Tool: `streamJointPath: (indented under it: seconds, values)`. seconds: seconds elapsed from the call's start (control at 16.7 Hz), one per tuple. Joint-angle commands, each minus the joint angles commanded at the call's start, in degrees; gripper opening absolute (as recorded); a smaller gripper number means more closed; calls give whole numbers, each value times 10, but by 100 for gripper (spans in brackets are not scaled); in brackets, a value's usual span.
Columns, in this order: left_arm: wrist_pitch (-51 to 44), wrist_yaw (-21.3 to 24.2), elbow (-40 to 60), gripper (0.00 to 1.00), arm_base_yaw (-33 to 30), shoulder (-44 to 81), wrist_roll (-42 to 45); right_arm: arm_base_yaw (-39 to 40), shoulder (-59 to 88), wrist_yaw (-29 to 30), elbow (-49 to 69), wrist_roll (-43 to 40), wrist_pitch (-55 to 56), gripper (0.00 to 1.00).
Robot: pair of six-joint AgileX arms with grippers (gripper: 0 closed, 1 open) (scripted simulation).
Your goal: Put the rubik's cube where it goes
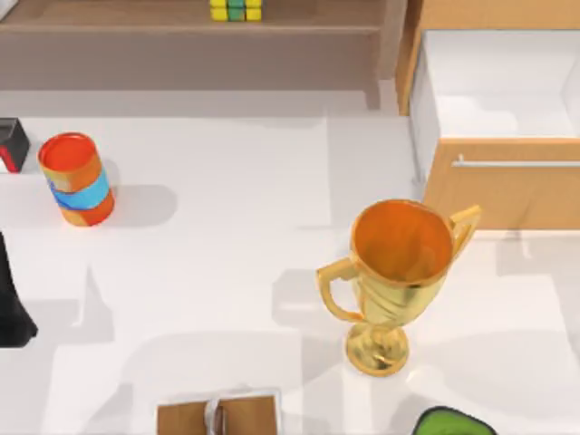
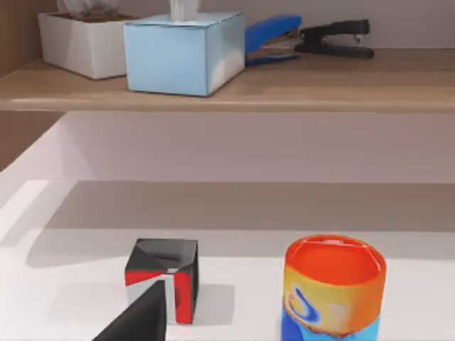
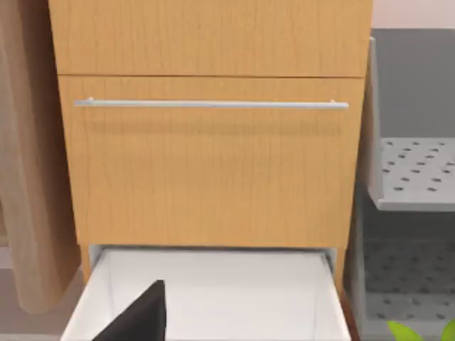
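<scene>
Honestly, the rubik's cube already sits on the wooden shelf at the frame's top centre, can't tell either gripper's finger state, so approach slowly and grip squarely.

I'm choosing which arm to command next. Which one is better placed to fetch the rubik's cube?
Probably the left. The rubik's cube sits on the shelf at the back, left of centre, and the left wrist view faces that shelf. The right wrist view faces the open drawer, further right.
</scene>
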Motion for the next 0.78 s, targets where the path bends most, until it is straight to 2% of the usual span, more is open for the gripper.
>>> streamJointPath:
  seconds: [0.78]
  values:
    - [0,0,0,100,0,0,0,253,758,259,561,4,202,100]
